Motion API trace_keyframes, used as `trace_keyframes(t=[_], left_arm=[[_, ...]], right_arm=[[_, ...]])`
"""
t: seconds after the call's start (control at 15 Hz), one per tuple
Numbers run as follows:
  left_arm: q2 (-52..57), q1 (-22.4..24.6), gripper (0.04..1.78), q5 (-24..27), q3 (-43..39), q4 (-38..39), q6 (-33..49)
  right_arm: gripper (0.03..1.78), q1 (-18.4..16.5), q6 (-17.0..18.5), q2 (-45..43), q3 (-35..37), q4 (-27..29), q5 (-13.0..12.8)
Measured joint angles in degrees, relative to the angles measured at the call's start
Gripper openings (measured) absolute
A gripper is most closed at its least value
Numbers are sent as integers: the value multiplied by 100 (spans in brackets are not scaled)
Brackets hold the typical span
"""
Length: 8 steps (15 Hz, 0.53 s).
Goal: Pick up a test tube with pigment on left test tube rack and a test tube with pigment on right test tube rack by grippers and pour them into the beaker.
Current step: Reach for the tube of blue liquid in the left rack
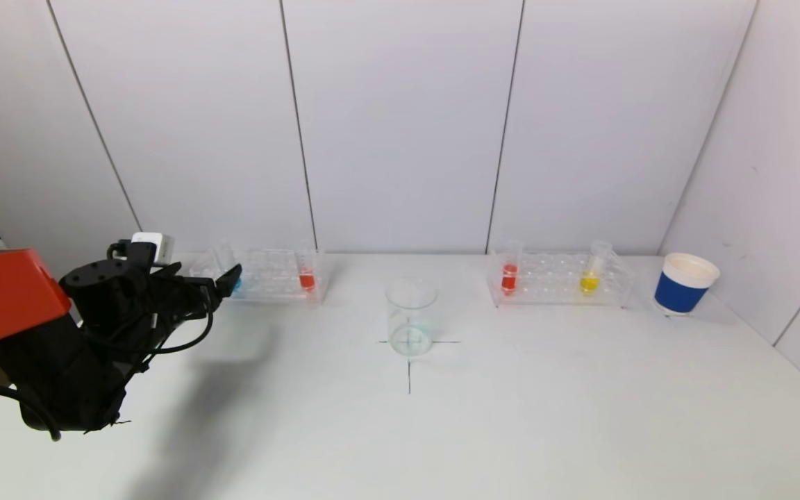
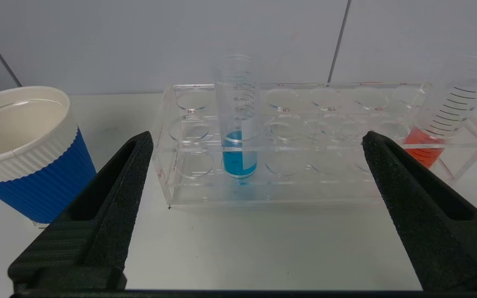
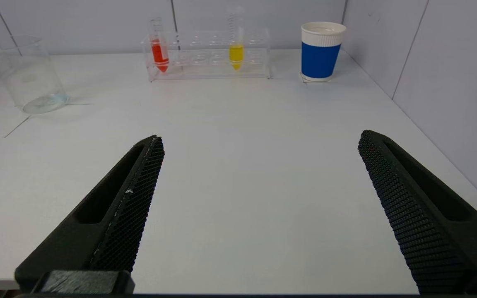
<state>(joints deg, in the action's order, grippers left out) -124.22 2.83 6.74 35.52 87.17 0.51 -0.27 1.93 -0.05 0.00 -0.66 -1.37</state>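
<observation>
We see the blue-pigment test tube upright in the left rack; our left claw gapes before it, right claw also spread.

My head camera looks down across the table; left wrist sits close before the left rack; right wrist, farther back, shares the beaker.
</observation>
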Motion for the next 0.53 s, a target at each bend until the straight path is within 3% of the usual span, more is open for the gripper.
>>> trace_keyframes(t=[0.53], left_arm=[[-328,-5,176,-7,590,-2,-33]], right_arm=[[171,0,0,0,0,-2,0]])
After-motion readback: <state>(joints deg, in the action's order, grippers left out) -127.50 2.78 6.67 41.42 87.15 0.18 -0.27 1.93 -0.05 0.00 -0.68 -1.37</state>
